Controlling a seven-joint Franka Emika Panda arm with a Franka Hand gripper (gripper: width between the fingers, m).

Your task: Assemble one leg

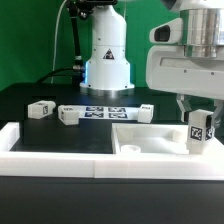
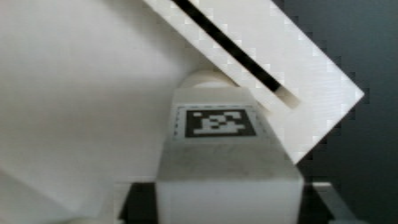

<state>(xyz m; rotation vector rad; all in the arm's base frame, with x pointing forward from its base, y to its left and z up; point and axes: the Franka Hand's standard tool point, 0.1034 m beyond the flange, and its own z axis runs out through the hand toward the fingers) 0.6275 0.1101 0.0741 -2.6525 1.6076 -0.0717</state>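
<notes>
My gripper point(image 1: 197, 117) is shut on a leg point(image 1: 198, 131), a small white post with a black-and-white tag on its side. It holds the leg upright at the exterior view's right, over the near right corner of the wide flat white panel point(image 1: 150, 141). I cannot tell whether the leg's lower end touches the panel. In the wrist view the leg point(image 2: 222, 160) fills the space between the fingers point(image 2: 322, 197), with the panel point(image 2: 71, 100) behind it. Three more legs lie on the table: one point(image 1: 40, 108), another point(image 1: 68, 115) and a third point(image 1: 143, 112).
The marker board point(image 1: 105, 112) lies flat in front of the robot base point(image 1: 106, 60). A long white border rail point(image 1: 60, 152) runs along the front and up both sides. The table is black.
</notes>
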